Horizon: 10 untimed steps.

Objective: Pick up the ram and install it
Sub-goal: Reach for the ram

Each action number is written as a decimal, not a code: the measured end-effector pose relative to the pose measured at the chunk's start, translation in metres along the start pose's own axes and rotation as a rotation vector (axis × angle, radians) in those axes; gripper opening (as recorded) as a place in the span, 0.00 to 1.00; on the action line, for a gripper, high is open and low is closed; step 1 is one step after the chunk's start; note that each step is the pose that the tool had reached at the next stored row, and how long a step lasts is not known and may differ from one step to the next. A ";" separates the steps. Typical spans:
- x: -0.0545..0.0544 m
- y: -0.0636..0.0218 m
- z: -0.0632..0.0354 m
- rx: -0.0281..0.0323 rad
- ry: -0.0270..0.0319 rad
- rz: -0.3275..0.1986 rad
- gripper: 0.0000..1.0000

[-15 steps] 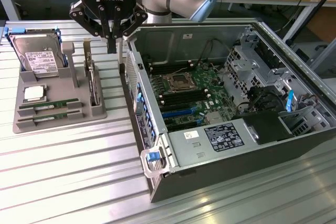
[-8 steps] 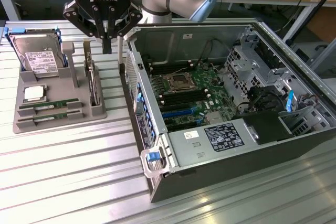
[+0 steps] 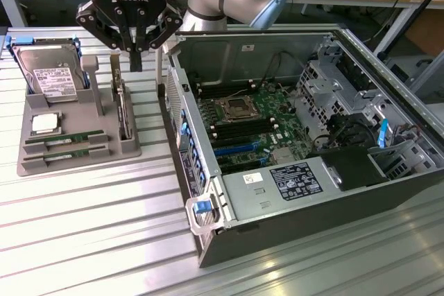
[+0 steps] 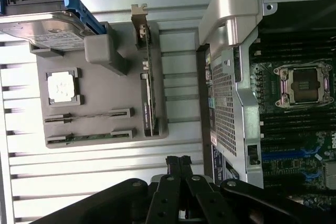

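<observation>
Approach to ram (image 3: 67, 153) (image 4: 84, 137): hovered with gripper (image 3: 134, 60) (image 4: 178, 160) above gray holder (image 3: 104, 129) (image 4: 100, 98), jaws together and empty, well apart from the ram standing on edge in holder's slot; likely needed jaws parted and squared across the stick's thin edges before any descent.

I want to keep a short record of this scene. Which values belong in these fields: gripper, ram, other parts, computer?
gripper: the gripper is shut and holds nothing; it is raised near the upright expansion card
ram: two ram sticks stand on edge in slots of the grey holder tray; neither is picked up
other parts: hard drive and processor chip, both on the tray
computer: open computer case at the exterior view's right, motherboard exposed
</observation>
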State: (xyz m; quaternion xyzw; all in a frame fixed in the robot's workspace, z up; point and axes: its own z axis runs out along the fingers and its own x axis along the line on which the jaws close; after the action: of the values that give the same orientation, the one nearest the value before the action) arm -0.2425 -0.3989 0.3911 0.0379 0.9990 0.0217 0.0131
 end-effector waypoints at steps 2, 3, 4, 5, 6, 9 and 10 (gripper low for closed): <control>0.001 -0.0001 0.0000 0.0000 -0.0001 0.000 0.11; 0.003 -0.0002 0.0000 0.0000 0.0000 0.000 0.11; 0.004 -0.0003 0.0000 0.0000 -0.0001 0.000 0.11; 0.005 -0.0004 0.0000 0.0000 0.0000 0.000 0.11; 0.006 -0.0005 0.0000 0.0000 0.0000 0.000 0.11; 0.008 -0.0006 0.0000 0.0000 0.0000 0.000 0.11; 0.009 -0.0007 0.0000 0.0000 0.0000 0.000 0.11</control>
State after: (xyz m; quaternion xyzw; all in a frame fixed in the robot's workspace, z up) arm -0.2515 -0.3989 0.3909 0.0379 0.9990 0.0217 0.0131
